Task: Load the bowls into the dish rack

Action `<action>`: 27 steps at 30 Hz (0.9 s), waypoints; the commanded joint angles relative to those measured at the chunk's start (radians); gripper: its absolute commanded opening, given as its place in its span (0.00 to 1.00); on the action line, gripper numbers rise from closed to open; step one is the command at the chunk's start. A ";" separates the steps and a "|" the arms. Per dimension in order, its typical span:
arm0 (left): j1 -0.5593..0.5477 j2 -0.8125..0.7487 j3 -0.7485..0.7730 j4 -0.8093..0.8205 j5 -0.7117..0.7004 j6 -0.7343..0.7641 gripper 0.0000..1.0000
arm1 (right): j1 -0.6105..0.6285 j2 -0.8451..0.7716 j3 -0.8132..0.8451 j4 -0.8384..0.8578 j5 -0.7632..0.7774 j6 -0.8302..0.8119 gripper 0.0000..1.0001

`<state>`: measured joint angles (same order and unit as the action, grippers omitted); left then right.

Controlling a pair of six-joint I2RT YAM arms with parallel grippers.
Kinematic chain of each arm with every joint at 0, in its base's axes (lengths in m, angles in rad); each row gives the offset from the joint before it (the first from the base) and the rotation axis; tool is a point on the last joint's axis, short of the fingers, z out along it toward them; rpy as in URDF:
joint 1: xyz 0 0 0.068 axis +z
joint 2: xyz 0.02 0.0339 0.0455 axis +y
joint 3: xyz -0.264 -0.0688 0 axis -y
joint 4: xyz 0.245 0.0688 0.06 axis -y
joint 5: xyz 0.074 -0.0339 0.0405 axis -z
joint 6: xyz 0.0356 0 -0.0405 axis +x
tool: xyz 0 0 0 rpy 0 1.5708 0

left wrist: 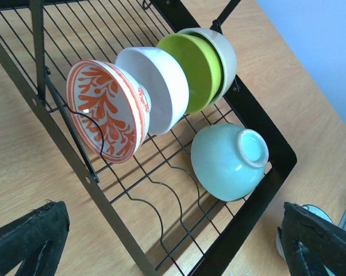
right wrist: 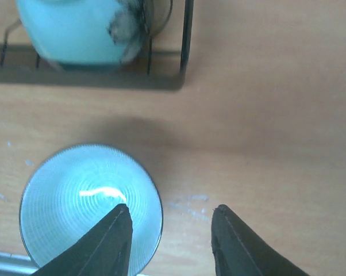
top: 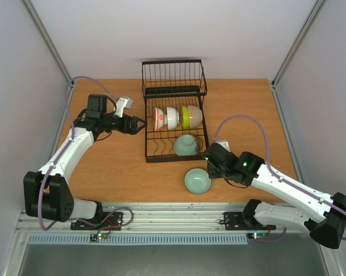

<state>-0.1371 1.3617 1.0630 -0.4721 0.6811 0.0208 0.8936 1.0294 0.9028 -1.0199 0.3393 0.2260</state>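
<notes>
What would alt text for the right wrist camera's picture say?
The right gripper hangs open over the rim of a pale green bowl standing on the wooden table, one finger above its inside, one outside. At top, a second green bowl lies in the black dish rack.

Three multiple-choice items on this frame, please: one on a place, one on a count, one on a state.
1. Where is the celadon bowl outside the dish rack? A on the table before the rack; B behind the rack; C atop the rack.
2. Bowls in the rack? A two; B four; C five.
3. The left gripper is: A shut on a bowl; B open, empty; C gripping the rack.
Key: 1A, it sits on wood by the right gripper. 2C, patterned bowl, white bowl, yellow-green bowl, cream bowl, second celadon bowl. 3B, its fingers stand apart beside the rack.
</notes>
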 commanded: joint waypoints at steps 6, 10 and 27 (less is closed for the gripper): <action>-0.009 -0.001 -0.012 0.028 -0.024 0.021 0.99 | -0.003 -0.072 -0.193 0.039 -0.198 0.122 0.36; -0.009 0.005 -0.013 0.029 -0.029 0.021 0.99 | -0.002 -0.054 -0.231 0.079 -0.210 0.134 0.35; -0.009 0.012 -0.011 0.026 -0.028 0.027 0.99 | -0.003 0.038 -0.263 0.191 -0.209 0.133 0.29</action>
<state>-0.1448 1.3678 1.0626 -0.4744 0.6571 0.0315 0.8928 1.0424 0.6567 -0.8654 0.1230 0.3508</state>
